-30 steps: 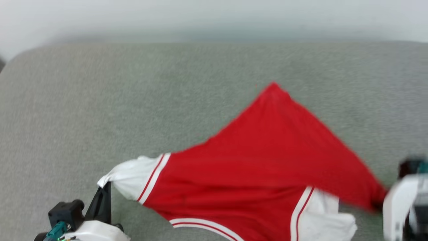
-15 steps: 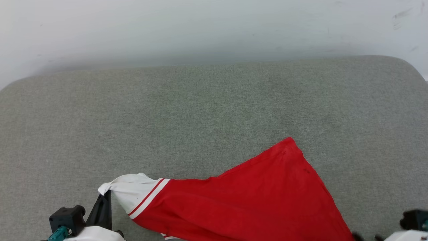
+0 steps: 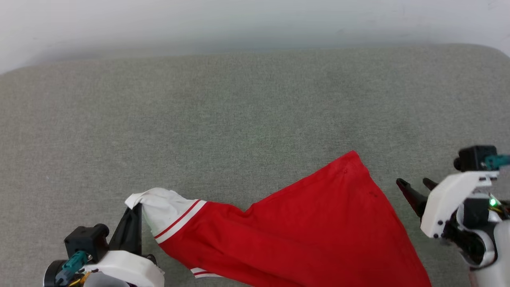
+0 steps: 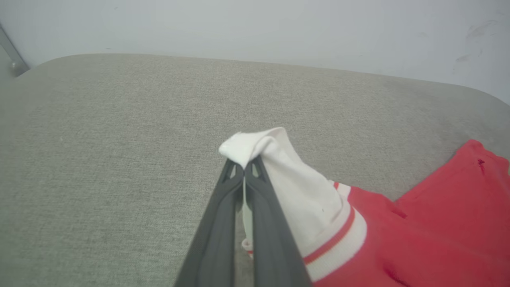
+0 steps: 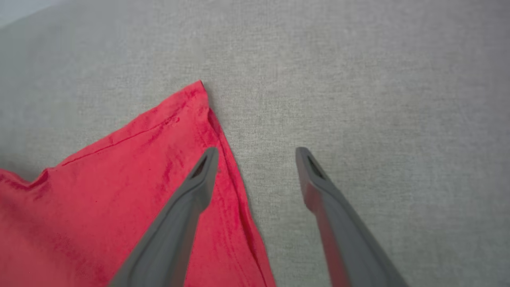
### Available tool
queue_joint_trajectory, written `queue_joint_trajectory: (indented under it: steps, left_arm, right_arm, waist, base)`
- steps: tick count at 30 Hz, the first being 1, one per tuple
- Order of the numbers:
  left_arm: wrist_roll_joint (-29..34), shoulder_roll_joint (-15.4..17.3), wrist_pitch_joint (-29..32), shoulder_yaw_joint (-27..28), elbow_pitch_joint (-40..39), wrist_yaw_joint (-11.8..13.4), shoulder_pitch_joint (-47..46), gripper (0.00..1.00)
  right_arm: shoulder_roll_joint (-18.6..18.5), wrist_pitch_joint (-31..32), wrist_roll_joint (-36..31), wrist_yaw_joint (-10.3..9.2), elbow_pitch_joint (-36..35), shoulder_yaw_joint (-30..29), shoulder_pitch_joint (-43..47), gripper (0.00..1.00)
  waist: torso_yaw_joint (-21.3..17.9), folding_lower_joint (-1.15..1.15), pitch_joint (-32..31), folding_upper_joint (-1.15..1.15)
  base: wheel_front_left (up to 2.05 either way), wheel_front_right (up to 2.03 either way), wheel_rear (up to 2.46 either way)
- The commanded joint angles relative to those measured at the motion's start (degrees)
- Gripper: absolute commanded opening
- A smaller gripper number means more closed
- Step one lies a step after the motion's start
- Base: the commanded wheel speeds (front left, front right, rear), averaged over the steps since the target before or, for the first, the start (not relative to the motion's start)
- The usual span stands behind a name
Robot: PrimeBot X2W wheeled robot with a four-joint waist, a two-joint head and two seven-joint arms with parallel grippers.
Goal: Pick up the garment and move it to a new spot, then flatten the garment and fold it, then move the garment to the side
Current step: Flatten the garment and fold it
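The red garment point(image 3: 310, 227) lies spread on the grey cushion, one corner pointing away from me, its white sleeve end with red-white trim point(image 3: 167, 213) at the left. My left gripper point(image 3: 135, 207) is shut on the tip of that white sleeve, which the left wrist view shows as the sleeve point(image 4: 287, 175) pinched between the closed fingers point(image 4: 223, 223). To the right of the garment's edge, my right gripper point(image 3: 414, 184) stands open and holds nothing. In the right wrist view its fingers point(image 5: 199, 187) straddle the red hem point(image 5: 223, 159) from above. The print is hidden.
A grey fabric cushion point(image 3: 199, 119) fills the work area, with a pale wall point(image 3: 239, 20) behind its far edge. Its rounded corner point(image 3: 494, 52) shows at the far right. Bare cushion stretches beyond and left of the garment.
The right gripper has let go of the garment's right corner and lifted into view, open. The garment's right side has dropped flat. The camera view shifted between frames.
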Motion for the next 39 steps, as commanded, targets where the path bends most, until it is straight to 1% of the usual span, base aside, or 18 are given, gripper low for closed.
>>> queue_joint_trajectory:
  steps: [1, 3, 6, 8, 12, 14, 18, 19, 20, 21, 23, 26, 28, 33, 34, 36, 39]
  left_arm:
    - [0.4, 0.01, 0.07, -0.11, -0.26, -0.28, -1.04, 0.0]
    - [0.62, -0.08, -0.02, -0.55, -0.43, -0.64, -2.5, 0.0]
    - [1.12, -0.36, -0.26, -1.39, -0.32, -1.44, -4.7, 0.0]
    - [1.47, -0.46, -0.6, -1.73, -0.31, -1.92, -6.24, 0.0]
    - [1.91, -1.03, -1.14, -2.6, -0.2, -2.56, -8.75, 0.0]
    - [1.98, -1.32, -1.51, -2.96, 0.13, -2.89, -9.6, 0.0]
    - [1.67, -1.9, -2.1, -3.3, 1.07, -3.26, -10.43, 0.0]
    - [1.55, -2.05, -2.18, -3.35, 1.38, -3.35, -10.6, 0.0]
    - [1.56, -2.15, -2.35, -3.46, 1.65, -3.44, -10.8, 0.0]
    - [1.46, -2.22, -2.53, -3.46, 1.93, -3.47, -10.93, 0.0]
    - [1.27, -2.26, -2.64, -3.45, 2.53, -3.64, -10.96, 0.0]
    - [0.25, -2.6, -3.02, -3.13, 3.52, -4.01, -10.65, 0.0]
    - [0.24, -1.98, -2.99, -2.91, 4.33, -3.97, -10.5, 0.0]
    - [-0.52, -1.01, -2.05, -2.47, 5.68, -4.53, -12.04, 0.0]
    - [0.11, -0.43, -1.84, -2.43, 5.93, -4.66, -12.69, 0.0]
    - [-0.63, -0.43, -1.31, -2.29, 6.19, -5.28, -14.06, 0.0]
    - [-0.81, 0.39, -0.47, -1.75, 7.12, -6.03, -17.47, 0.0]
  right_arm:
    - [-0.41, 2.04, 0.91, -0.03, 0.46, 0.89, -2.17, 1.0]
    - [-1.33, 7.81, 1.23, -0.04, 2.36, 2.26, -6.45, 1.0]
    - [-1.9, 14.36, 1.32, -0.04, 5.02, 4.43, -11.81, 1.0]
    - [-2.12, 16.83, 0.99, -0.04, 6.43, 5.94, -15.29, 1.0]
    - [-2.14, 20.69, 0.89, -0.04, 11.39, 8.29, -19.79, 1.0]
    - [-2.43, 22.0, 0.61, -0.03, 13.8, 10.14, -21.25, 1.0]
    - [-1.95, 24.72, 1.9, -0.03, 19.17, 13.61, -21.22, 1.0]
    - [-1.78, 24.97, 2.41, -0.02, 20.05, 14.29, -21.19, 0.49]
    - [-1.77, 24.99, 2.77, -0.02, 20.64, 15.17, -21.35, 0.18]
    - [-1.7, 24.86, 3.53, -0.01, 21.11, 15.78, -21.41, 0.0]
    - [-1.85, 24.02, 4.56, 0.06, 21.39, 16.99, -21.81, 0.0]
    - [-3.3, 22.08, 5.63, 0.06, 21.11, 18.16, -22.94, 0.0]
    - [-4.25, 20.15, 6.09, 0.06, 20.31, 19.29, -23.67, 0.0]
    - [-7.02, 13.44, 6.74, 0.03, 19.48, 20.59, -24.7, 0.0]
    - [-7.27, 11.81, 6.69, -0.02, 19.72, 20.49, -24.87, 0.0]
    - [-7.43, 8.81, 6.26, -0.03, 20.09, 20.7, -25.3, 0.0]
    - [-7.39, 3.69, 5.38, -0.04, 21.13, 19.69, -26.46, 0.0]
  waist:
    - [0.82, 0.0, 1.69, 0.0]
    - [1.58, 0.0, 3.38, 0.0]
    - [3.05, 0.0, 5.57, 0.0]
    - [3.95, 0.0, 7.08, 0.0]
    - [5.64, 0.0, 9.59, 0.0]
    - [6.29, 0.0, 10.42, 0.0]
    - [7.06, 0.0, 11.33, 0.0]
    - [7.23, 0.0, 11.46, 0.0]
    - [7.4, 0.0, 11.54, 0.0]
    - [7.54, 0.0, 11.59, 0.0]
    - [7.71, 0.0, 11.55, 0.0]
    - [7.6, 0.0, 10.75, 0.0]
    - [7.27, 0.0, 9.59, 0.0]
    - [6.13, 0.0, 4.92, 0.0]
    - [5.85, 0.0, 3.77, 0.0]
    - [5.25, 0.0, 1.68, 0.0]
    - [4.32, 0.0, -1.12, 0.0]
  base:
    - [0.0, 0.0, 0.0]
    - [0.0, 0.0, 0.0]
    - [0.0, 0.0, 0.0]
    - [0.0, 0.0, 0.0]
    - [0.0, 0.0, 0.0]
    - [0.0, 0.0, 0.0]
    - [0.0, 0.0, 0.0]
    - [0.0, 0.0, 0.0]
    - [0.0, 0.0, 0.0]
    - [0.0, 0.0, 0.0]
    - [0.0, 0.0, 0.0]
    - [0.0, 0.0, 0.0]
    - [0.0, 0.0, 0.0]
    - [0.0, 0.0, 0.0]
    - [0.0, 0.0, 0.0]
    - [0.0, 0.0, 0.0]
    - [0.0, 0.0, 0.0]
